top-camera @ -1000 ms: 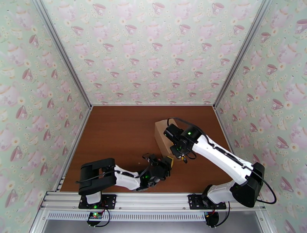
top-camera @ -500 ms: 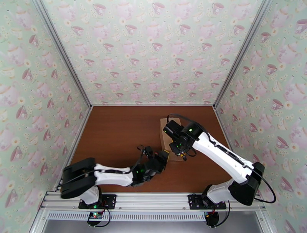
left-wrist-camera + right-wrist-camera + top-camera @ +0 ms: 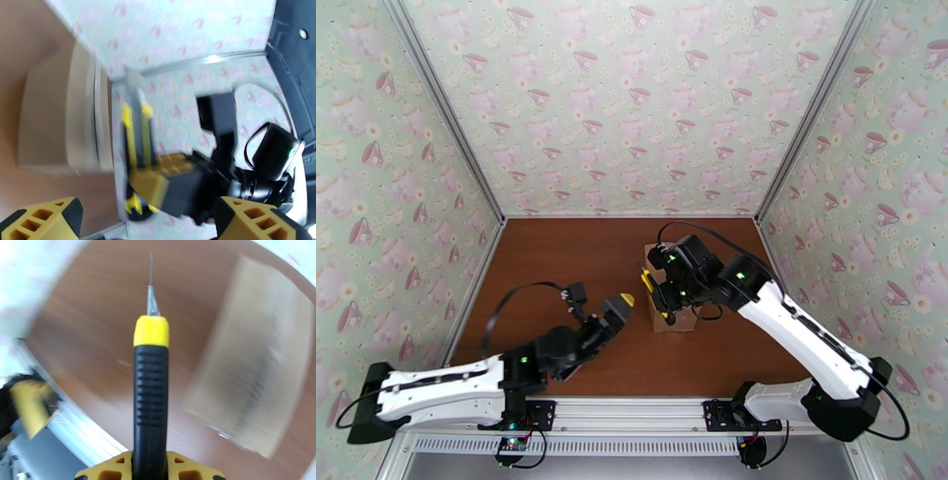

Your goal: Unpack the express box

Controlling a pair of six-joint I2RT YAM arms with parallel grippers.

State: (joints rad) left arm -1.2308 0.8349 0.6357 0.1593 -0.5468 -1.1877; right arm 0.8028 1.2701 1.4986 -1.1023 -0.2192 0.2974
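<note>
One knife [image 3: 151, 398] (blade out) sits clamped in the right gripper [image 3: 151, 469] beside the express box [image 3: 669, 322]; left gripper [image 3: 150, 221] gapes wide.

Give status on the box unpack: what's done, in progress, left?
Done: the right gripper is shut on a utility knife, blade out.
In hand: the knife is beside the express box, its blade over bare table, not on the cardboard. The left gripper is open and empty, short of the box.
Left: cut the seam, open the flaps, take out the contents. The flaps look shut, though the wrist views are blurred.
</note>
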